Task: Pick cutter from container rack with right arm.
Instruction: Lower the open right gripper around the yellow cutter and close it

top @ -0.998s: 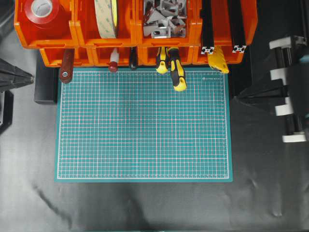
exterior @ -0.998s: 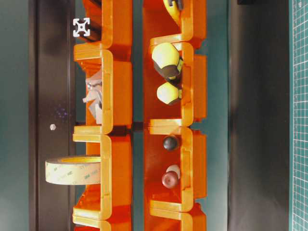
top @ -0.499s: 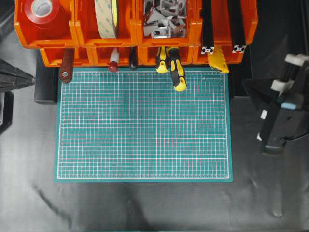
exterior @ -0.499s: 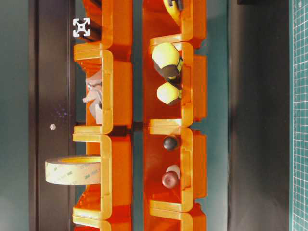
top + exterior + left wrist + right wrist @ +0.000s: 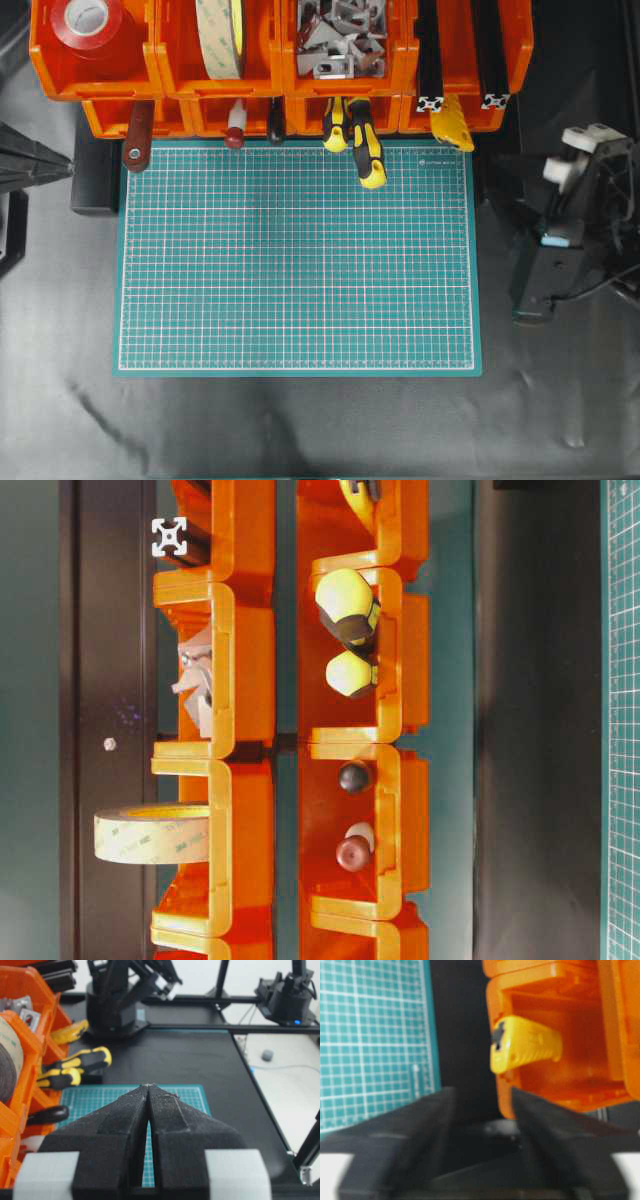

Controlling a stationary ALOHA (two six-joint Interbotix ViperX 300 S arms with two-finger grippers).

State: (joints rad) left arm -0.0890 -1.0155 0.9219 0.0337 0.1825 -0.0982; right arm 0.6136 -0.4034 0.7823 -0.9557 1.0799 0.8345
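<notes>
The yellow cutter (image 5: 452, 125) sticks out of the rightmost lower bin of the orange container rack (image 5: 165, 75), its tip over the mat's top right corner. In the right wrist view the cutter (image 5: 525, 1047) lies in the bin (image 5: 545, 1090) just ahead and to the right of my right gripper (image 5: 481, 1097), which is open and empty. From overhead the right gripper (image 5: 520, 200) hovers off the mat's right edge, below the rack. At the far left my left gripper (image 5: 62, 163) is shut on nothing, its tips (image 5: 149, 1086) touching.
A green cutting mat (image 5: 300, 260) lies in front of the rack. Two yellow-and-black screwdrivers (image 5: 360, 140) poke out of the neighbouring bin. Upper bins hold tape rolls (image 5: 220, 35), metal brackets (image 5: 340, 35) and black profiles (image 5: 430, 60).
The right arm has swung from the right edge toward the mat, turning its gripper to face the rack. Its jaws have gone from shut to open. The left arm has not moved.
</notes>
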